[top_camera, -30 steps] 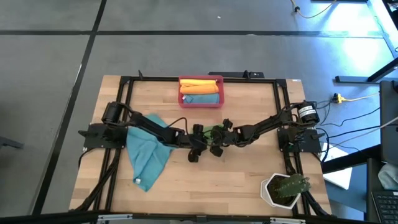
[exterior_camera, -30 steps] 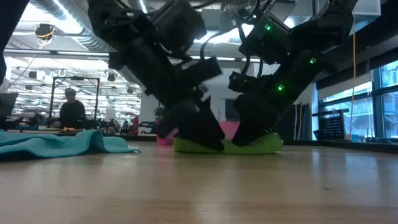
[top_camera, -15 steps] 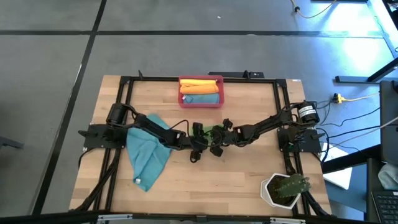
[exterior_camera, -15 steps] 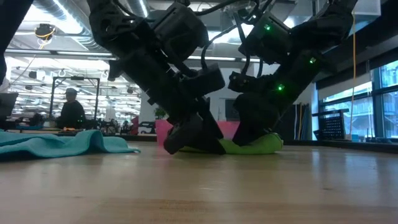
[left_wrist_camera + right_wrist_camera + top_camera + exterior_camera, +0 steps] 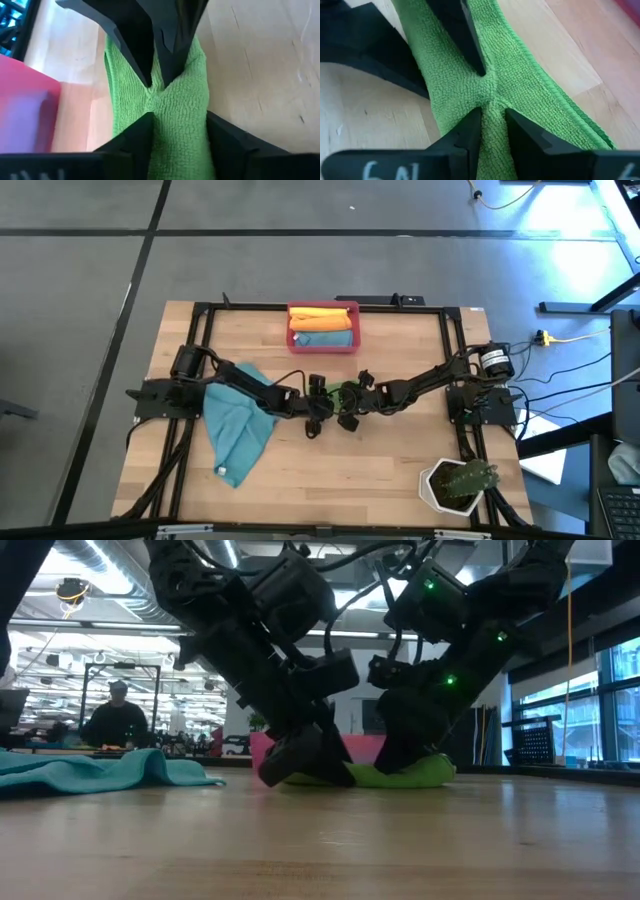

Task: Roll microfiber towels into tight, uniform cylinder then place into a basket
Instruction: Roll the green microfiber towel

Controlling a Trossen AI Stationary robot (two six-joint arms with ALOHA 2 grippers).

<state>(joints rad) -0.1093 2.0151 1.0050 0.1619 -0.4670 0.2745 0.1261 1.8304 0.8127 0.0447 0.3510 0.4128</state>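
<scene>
Two pincers meet at the middle of the wooden worktop (image 5: 400,450), both on one green microfiber towel (image 5: 347,392). Left pincer (image 5: 318,402): reaches in from the left side, fingers spread either side of the towel roll with green cloth filling the gap between them, as its wrist view shows. Right pincer (image 5: 352,398): reaches in from the right side, fingers drawn narrow and pinching a fold of the same green towel, the cloth puckered at the pinch in its wrist view. Green towel, low view (image 5: 400,776): a low, elongated bundle lying on the worktop beneath both arms. Basket (image 5: 322,328): red-pink plastic, at the far edge of the worktop, centred, well apart from the pincers; holds a rolled yellow towel on the far side, a rolled orange one in the middle and a rolled teal-blue towel (image 5: 324,338) on the near side, each touching the next. Second teal-blue towel (image 5: 237,430): unrolled and rumpled, spread on the left part of the worktop, partly under the left arm. White hexagonal pot with a green plant (image 5: 457,483): near right corner. One person (image 5: 115,718) is seated in the room beyond the worktop.
</scene>
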